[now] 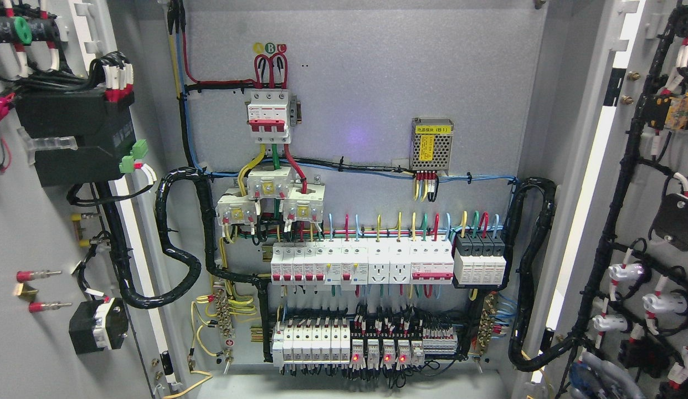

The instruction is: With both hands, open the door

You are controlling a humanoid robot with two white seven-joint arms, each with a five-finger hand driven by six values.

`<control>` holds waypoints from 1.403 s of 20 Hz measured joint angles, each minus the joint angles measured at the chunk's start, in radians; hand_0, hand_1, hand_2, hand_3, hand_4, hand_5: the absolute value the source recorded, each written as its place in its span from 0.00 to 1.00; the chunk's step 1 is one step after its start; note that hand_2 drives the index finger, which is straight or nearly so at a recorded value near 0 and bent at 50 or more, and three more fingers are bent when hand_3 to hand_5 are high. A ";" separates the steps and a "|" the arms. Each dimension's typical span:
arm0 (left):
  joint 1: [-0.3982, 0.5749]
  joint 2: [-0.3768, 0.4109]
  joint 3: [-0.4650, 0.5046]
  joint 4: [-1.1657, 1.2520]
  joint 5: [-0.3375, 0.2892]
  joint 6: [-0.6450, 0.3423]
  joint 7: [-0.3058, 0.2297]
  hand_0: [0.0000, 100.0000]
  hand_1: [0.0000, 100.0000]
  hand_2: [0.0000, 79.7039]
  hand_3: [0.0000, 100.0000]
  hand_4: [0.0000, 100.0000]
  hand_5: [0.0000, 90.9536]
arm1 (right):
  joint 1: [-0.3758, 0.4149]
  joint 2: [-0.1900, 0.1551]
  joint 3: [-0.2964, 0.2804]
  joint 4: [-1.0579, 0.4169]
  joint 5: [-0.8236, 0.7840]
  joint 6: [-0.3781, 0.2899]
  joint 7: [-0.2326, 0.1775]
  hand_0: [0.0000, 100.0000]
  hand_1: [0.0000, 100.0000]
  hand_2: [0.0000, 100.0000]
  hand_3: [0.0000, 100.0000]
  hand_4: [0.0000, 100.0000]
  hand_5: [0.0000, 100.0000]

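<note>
Both doors of a grey electrical cabinet stand swung wide. The left door (28, 233) shows its inner face at the picture's left, carrying a black box, wires and a black lock unit. The right door (654, 166) fills the right edge, its inner face hung with black cable bundles and white lamp sockets. Between them the cabinet's back panel (366, 83) is fully exposed. My right hand's grey fingers show at the bottom right of the head view.
On the back panel sit a red-and-white main breaker (270, 116), a perforated metal power supply (431, 145), and two rows of white breakers (360, 265). Small relays with red lights (380, 354) line the bottom. Thick black cable looms (178, 238) run to each door.
</note>
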 measured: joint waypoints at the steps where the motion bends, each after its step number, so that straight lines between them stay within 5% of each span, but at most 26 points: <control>1: 0.004 0.005 0.011 0.000 0.016 0.002 0.000 0.00 0.00 0.00 0.00 0.00 0.00 | 0.005 0.000 -0.007 0.000 -0.003 -0.002 0.000 0.00 0.00 0.00 0.00 0.00 0.00; 28: 0.087 0.144 0.277 0.093 0.325 -0.013 -0.010 0.00 0.00 0.00 0.00 0.00 0.00 | 0.079 -0.009 -0.143 0.006 -0.128 0.001 0.007 0.00 0.00 0.00 0.00 0.00 0.00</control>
